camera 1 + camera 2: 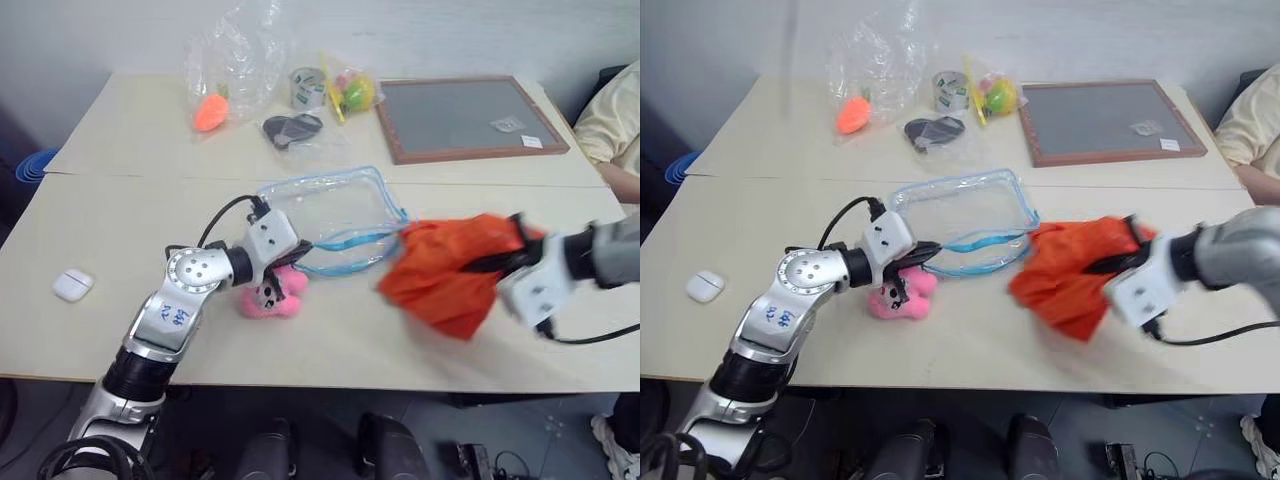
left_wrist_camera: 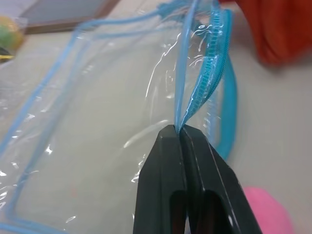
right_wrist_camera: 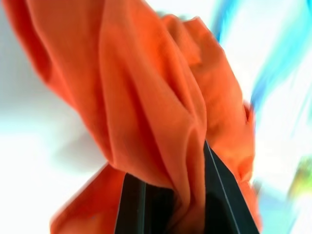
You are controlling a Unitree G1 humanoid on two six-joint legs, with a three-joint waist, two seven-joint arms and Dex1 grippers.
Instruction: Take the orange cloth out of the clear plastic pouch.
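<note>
So your right gripper (image 1: 1118,266) is clamped on the cloth (image 1: 1065,275), at 3 o'clock of the pouch (image 1: 965,218); left gripper (image 2: 179,130) pinches its zipper edge.

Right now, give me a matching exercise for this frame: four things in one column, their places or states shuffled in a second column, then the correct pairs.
Things:
1. orange cloth
2. clear plastic pouch
3. pink plush
4. framed board

States:
A. lies at the table's far right side
B. pinched at its blue zipper edge by the shut left tool
C. outside the pouch, held by the right tool
D. sits beside the left tool, near the pouch

Pairs: 1-C, 2-B, 3-D, 4-A
</note>
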